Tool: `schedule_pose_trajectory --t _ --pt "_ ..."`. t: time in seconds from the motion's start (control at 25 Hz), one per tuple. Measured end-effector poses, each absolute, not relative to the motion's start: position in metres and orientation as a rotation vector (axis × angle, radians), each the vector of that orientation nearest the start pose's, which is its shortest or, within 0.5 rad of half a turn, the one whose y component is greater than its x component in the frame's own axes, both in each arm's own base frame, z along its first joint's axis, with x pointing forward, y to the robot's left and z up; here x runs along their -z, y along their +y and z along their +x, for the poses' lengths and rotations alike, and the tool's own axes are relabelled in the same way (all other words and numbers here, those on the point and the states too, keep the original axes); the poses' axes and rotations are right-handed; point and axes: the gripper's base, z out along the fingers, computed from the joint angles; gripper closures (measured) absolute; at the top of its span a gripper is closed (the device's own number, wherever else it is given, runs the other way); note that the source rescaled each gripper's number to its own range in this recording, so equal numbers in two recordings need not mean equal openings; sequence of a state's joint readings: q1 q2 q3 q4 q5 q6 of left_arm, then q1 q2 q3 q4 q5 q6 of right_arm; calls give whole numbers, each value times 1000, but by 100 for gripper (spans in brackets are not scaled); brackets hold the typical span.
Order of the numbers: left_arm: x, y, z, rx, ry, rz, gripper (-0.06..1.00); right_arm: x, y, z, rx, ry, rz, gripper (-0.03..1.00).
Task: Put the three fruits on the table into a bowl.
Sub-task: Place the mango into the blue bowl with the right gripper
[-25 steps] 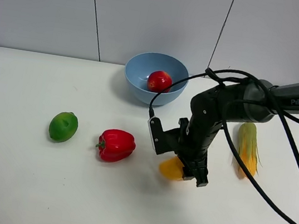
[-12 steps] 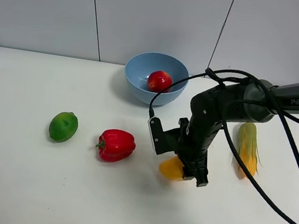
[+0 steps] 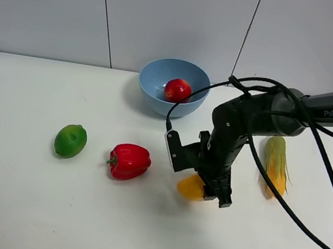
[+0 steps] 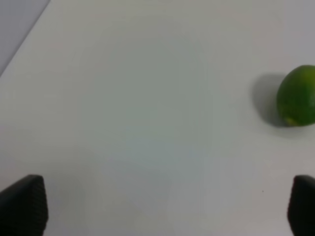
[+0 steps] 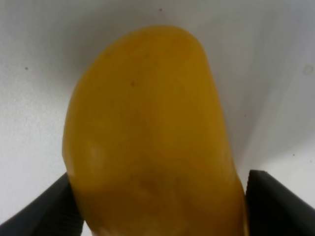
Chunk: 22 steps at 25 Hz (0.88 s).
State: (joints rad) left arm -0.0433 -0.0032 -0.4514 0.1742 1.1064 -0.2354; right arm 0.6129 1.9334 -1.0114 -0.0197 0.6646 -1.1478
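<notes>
The right gripper point(image 3: 217, 195) points down at the table point(image 3: 17, 202) and pinches the yellow-orange mango point(image 3: 190, 186) between its two dark fingers point(image 5: 47, 209), one pressed against each flank of the fruit. In the right wrist view the mango point(image 5: 150, 132) fills most of the picture, with white tabletop behind it. Whether it rests on the surface or hangs just clear of it cannot be told. From the high camera, the mango sits at about 4 o'clock from the middle of the table. The light-blue bowl point(image 3: 155, 76) stands at 11 o'clock from the mango, near the far edge, and the red peach point(image 3: 177, 90) already lies inside it, toward its right-hand wall. The red bell pepper point(image 3: 129, 161) lies at 9 o'clock from the mango, apart from it. The green lime point(image 3: 70, 140) lies on the bare table further out along that same 9 o'clock line, well apart from the pepper. The corn cob point(image 3: 276, 166) (not one of the fruits) lies at 2 o'clock from the mango, on the far side of the black arm. The left gripper point(image 4: 162, 206) is out of the high view; its wrist camera shows the two fingertips point(image 4: 22, 204) spread wide with nothing between them, above empty white table, and the lime point(image 4: 297, 96) sits well ahead of them, near one fingertip's side.
</notes>
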Motion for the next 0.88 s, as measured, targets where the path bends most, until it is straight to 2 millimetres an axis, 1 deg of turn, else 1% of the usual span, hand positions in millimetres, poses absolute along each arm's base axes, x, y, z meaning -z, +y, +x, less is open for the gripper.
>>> schedule_pose_trajectory --t 0.16,0.4,0.56,0.88 --pt "-261 14 -2 -47 2112 -212 -6 -119 187 268 55 1948 -2355 96" --pt "-261 14 -2 -47 2112 -212 -6 -149 186 266 81 1931 -2271 96" --pt "-261 14 -2 -47 2112 -212 -6 -174 183 263 102 1942 -2177 96" --pt "-261 14 -2 -47 2112 -212 -6 -235 169 253 189 1983 -1873 96"
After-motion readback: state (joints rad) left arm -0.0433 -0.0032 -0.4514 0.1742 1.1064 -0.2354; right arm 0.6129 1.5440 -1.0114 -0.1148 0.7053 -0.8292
